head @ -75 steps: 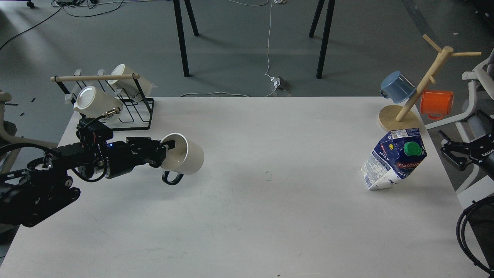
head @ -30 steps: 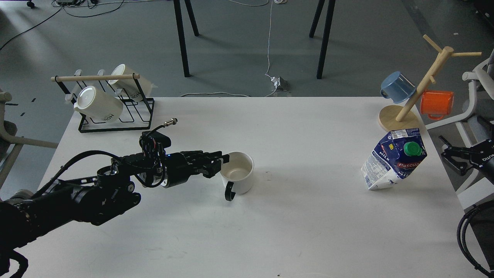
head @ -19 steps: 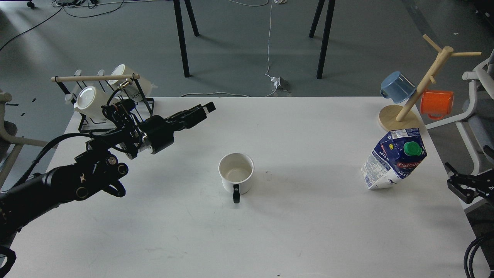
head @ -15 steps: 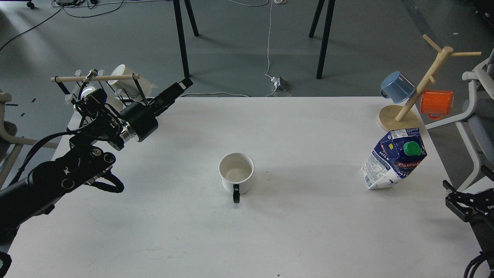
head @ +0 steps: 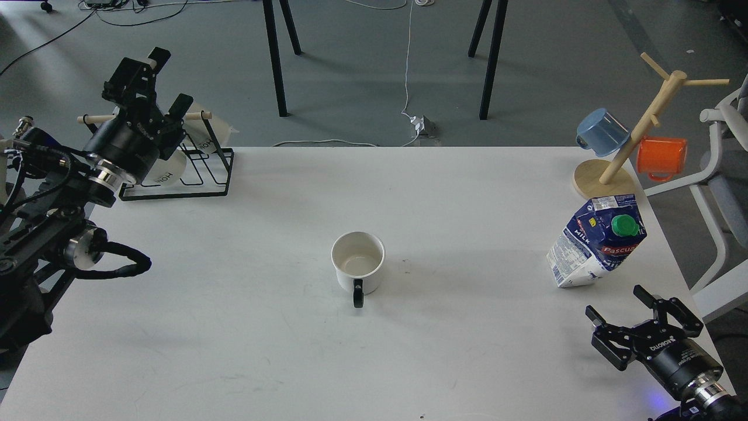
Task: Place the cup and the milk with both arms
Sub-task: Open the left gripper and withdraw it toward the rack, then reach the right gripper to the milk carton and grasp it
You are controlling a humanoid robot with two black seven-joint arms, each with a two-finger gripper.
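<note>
Cup (head: 357,262) now sits upright mid-surface (head: 456,193), released; left pincer (head: 165,80) has pulled back over the mug rack (head: 201,169), fingers apart, empty. Right pincer (head: 643,316) has come in, spread wide, just below the milk (head: 596,242). Milk's next.

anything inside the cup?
The cup stands upright on the table and looks empty: only its cream floor shows. The near inner wall is hidden by the rim.
</note>
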